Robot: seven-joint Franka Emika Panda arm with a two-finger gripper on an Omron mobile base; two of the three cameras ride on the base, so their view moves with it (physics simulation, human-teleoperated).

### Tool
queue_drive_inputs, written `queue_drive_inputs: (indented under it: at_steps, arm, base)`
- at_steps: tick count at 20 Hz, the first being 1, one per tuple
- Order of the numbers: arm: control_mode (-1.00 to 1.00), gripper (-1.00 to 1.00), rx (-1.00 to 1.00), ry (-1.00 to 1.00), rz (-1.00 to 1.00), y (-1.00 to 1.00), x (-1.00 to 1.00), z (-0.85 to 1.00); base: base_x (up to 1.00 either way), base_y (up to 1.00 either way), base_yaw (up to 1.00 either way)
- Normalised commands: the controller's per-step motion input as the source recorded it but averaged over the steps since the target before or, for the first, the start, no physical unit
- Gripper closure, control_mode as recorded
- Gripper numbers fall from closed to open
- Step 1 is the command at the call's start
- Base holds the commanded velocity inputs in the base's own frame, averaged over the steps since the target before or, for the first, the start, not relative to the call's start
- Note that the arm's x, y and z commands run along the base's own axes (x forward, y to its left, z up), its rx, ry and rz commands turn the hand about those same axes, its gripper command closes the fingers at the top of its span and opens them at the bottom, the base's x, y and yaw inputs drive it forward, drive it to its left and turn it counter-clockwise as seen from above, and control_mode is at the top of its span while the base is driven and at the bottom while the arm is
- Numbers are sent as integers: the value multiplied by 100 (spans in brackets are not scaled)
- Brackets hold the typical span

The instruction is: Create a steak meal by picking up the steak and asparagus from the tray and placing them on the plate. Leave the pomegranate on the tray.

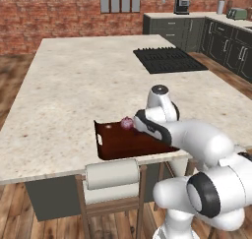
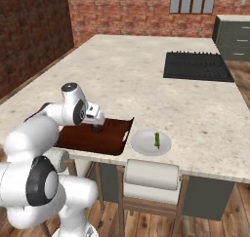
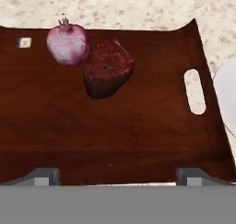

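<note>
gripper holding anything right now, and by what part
Nothing is held. The gripper is open above the tray; the steak lies untouched beside the pomegranate, and the asparagus is on the plate.

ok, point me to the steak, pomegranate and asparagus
steak [image 3: 108, 67], hand view, centre of its top
pomegranate [image 3: 68, 44], hand view, middle of the fruit
asparagus [image 2: 157, 140], right base view, mid-stalk, on the plate

Surface [image 1: 74, 85]: pale speckled stone island top, extends well beyond the claw [image 2: 97, 128] on all sides. Black cooktop [image 1: 167, 59] set flush in it, far ahead of the claw. Two cushioned wooden stools [image 2: 149, 177] tucked under the near edge, below the claw. Brick wall [image 1: 49, 16] and dark cabinets [image 1: 221, 36] far beyond.
</note>
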Motion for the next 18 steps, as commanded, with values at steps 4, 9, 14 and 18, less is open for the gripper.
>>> queue_drive_inputs:
  at_steps: [4,9,14,18]
  arm:
    - [-100,-100,1,4,0,12,35,-15]
    - [-100,-100,1,3,0,0,24,-27]
    - [-100,-100,0,1,0,0,24,-34]
    - [-100,-100,0,1,0,1,27,-28]
  base:
    - [0,0,0]
    - [0,0,0]
    - [0,0,0]
    - [0,0,0]
